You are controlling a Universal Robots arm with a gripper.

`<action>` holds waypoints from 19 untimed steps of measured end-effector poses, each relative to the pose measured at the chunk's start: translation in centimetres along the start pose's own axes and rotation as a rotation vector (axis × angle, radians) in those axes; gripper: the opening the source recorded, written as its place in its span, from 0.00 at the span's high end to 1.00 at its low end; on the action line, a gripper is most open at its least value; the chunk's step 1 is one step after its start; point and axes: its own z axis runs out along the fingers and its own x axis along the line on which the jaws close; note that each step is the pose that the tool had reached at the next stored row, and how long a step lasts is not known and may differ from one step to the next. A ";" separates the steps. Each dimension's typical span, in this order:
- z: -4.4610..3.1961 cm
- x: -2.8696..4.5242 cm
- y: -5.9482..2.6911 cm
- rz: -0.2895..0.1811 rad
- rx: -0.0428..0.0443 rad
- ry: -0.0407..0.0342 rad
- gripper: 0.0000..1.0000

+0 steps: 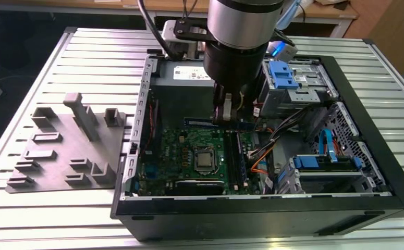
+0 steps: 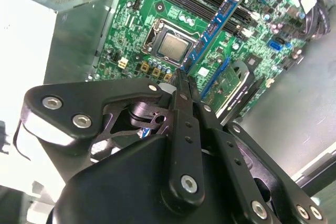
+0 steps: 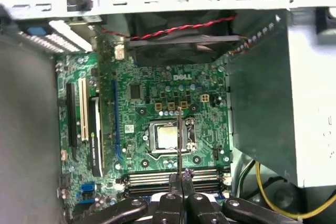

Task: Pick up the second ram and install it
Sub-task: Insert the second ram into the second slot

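My gripper [image 1: 224,117] hangs inside the open computer case [image 1: 139,208], shut on the second ram [image 1: 205,123]. The ram is a thin dark blue stick held level above the green motherboard [image 1: 181,156]. In the second wrist view the fingers [image 2: 184,98] pinch the ram near its middle, and one end reaches out past the processor [image 2: 172,46]. In the first wrist view the ram [image 3: 179,140] shows edge-on as a thin line over the processor socket [image 3: 167,136], with the gripper [image 3: 181,178] above the long black memory slots [image 3: 152,178]. The stick lies crosswise to those slots [image 1: 235,156].
A grey moulded fixture plate [image 1: 70,146] lies on the slatted metal table [image 1: 104,47] at the exterior view's left. Inside the case are drive cages with blue tabs [image 1: 284,78], loose cables [image 1: 274,138], a power supply [image 1: 184,78] and a fan [image 3: 178,40].
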 end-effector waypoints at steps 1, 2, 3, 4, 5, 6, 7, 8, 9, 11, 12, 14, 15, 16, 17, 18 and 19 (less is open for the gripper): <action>0.01 0.00 0.00 0.018 0.0007 -0.0004 0.92; 0.02 0.00 0.00 0.036 0.0013 -0.0009 0.92; 0.03 0.00 0.00 0.055 0.0020 -0.0014 0.92; 0.04 0.00 0.00 0.073 0.0026 -0.0018 0.92; 0.05 0.00 0.00 0.091 0.0033 -0.0023 0.92; 0.06 0.00 0.00 0.109 0.0039 -0.0028 0.92; 0.07 0.00 0.00 0.127 0.0046 -0.0032 0.92; 0.08 0.00 0.00 0.145 0.0052 -0.0037 0.92; 0.09 0.00 0.00 0.163 0.0058 -0.0041 0.92; 0.11 0.00 0.00 0.200 0.0072 -0.0051 0.92; 0.12 0.00 0.00 0.218 0.0078 -0.0056 0.92; 0.14 0.01 -0.01 0.254 0.0091 -0.0065 0.92; 0.15 0.01 0.00 0.272 0.0097 -0.0069 0.92; 0.16 0.01 -0.01 0.290 0.0104 -0.0074 0.92; 0.17 0.01 0.00 0.310 0.0111 -0.0078 0.92; 0.18 0.01 -0.01 0.328 0.0117 -0.0083 0.92; 0.19 0.01 0.00 0.346 0.0123 -0.0088 0.92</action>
